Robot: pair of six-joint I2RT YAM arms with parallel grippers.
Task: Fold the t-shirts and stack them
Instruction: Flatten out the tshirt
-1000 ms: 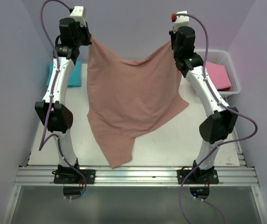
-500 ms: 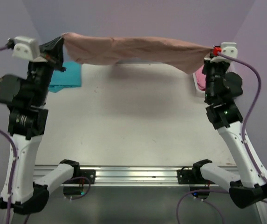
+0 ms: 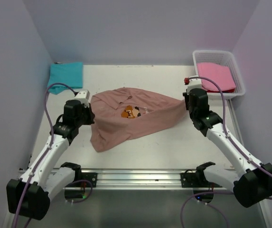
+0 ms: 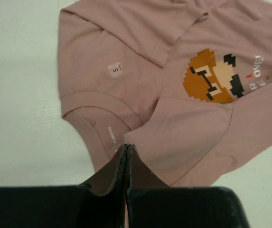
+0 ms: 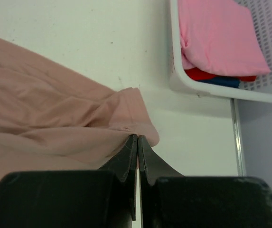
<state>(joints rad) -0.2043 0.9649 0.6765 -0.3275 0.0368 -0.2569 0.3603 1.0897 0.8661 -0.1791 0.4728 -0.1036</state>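
Nearest you, along the bottom of the top view, the silver metal rail (image 3: 140,178) carries both arm bases. Above it a strip of the white table (image 3: 173,147) lies open up to the cloth's lower edge, wider toward the lower right.

The dusty salmon-brown cotton t-shirt (image 3: 121,128) lies rumpled in the middle of the table, print up, with one corner drooping toward the lower left. Your left gripper (image 3: 92,117) is clamped on its left edge just beside the collar. In the left wrist view the fingers (image 4: 120,164) meet with no gap over a fold. Your right gripper (image 3: 185,101) is pinched tight on the shirt's bunched right end, which is drawn out to a point. Only a narrow lane of table separates that end from the basket.

On the outside, near the collar, a small white size sticker (image 4: 116,70) reads "S". The print along the collar band is too small to read. The chest carries a pixel character print (image 4: 211,78) in orange-brown and black. The white lettering (image 4: 255,71) beside it runs sideways into a fold, so you cannot read it whole.

Far upper left, a folded teal t-shirt (image 3: 65,77) lies flat against the wall edge. Far upper right, the white plastic mesh basket (image 3: 211,51) holds a folded bright pink t-shirt (image 3: 215,76). A red cloth (image 5: 200,75) and a blue cloth (image 5: 221,81) show beneath it.
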